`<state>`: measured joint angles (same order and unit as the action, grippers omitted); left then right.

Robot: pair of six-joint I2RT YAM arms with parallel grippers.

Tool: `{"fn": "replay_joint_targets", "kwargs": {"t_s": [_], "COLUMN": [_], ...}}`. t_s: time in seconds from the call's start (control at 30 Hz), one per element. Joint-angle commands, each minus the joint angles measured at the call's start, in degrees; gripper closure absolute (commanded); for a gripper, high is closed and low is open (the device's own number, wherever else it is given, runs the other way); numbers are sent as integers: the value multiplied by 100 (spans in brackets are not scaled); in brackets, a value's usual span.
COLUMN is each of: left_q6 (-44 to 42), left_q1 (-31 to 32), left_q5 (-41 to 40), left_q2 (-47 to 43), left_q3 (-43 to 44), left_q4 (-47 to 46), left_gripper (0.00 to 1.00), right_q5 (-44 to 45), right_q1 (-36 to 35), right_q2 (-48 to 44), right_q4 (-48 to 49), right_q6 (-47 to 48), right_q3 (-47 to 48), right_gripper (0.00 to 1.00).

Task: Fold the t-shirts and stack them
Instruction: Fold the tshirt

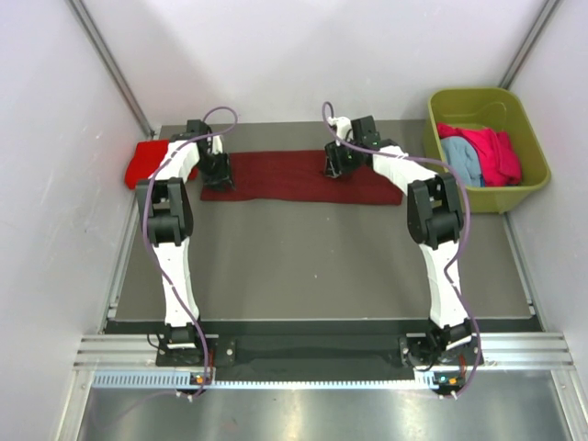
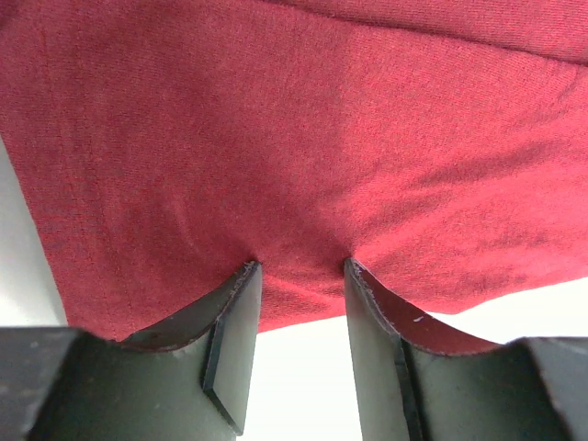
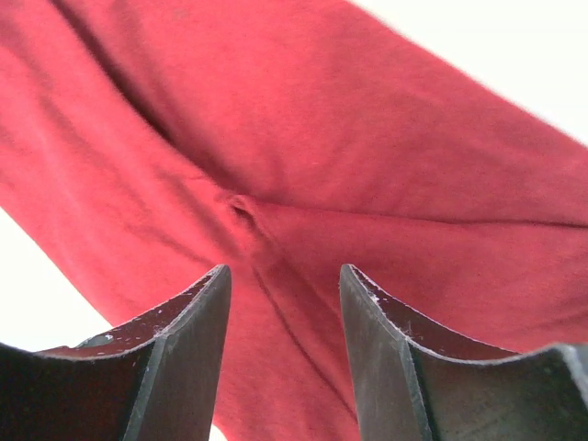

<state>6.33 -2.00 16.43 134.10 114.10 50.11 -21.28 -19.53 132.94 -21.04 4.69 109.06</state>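
A dark maroon t-shirt lies as a long flat strip across the back of the table. My left gripper stands on its left end. In the left wrist view its fingertips rest against the maroon cloth near its edge, jaws apart, with nothing pinched between them. My right gripper is over the strip's right half, open just above the wrinkled cloth. A bright red t-shirt lies folded at the far left, beside the strip's end.
An olive-green tub stands at the back right, holding a pink shirt and a light blue one. White walls close in the table on both sides and at the back. The arm bases sit at the near edge.
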Motion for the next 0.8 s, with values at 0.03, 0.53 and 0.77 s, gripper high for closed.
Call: {"fn": "replay_joint_targets", "kwargs": {"t_s": [0.03,0.53,0.77], "left_q6": [53,114,62], "left_q1": [-29,-28,-28], "left_q5": [-157,-104,-210], "left_q2": [-16,-24,-147], "left_q3": [-73,-37,-292], "left_q4": [17,-1,-1], "left_gripper": [53,54,54], "right_q5": [-166,167,644], "right_q1": [-191,-271,-227], "right_q2": [47,196,846], "right_q4": [109,108,101], "right_q6": [-100,-21,217], "right_q3": [-86,-104,1055], "right_gripper": [49,49,49]}}
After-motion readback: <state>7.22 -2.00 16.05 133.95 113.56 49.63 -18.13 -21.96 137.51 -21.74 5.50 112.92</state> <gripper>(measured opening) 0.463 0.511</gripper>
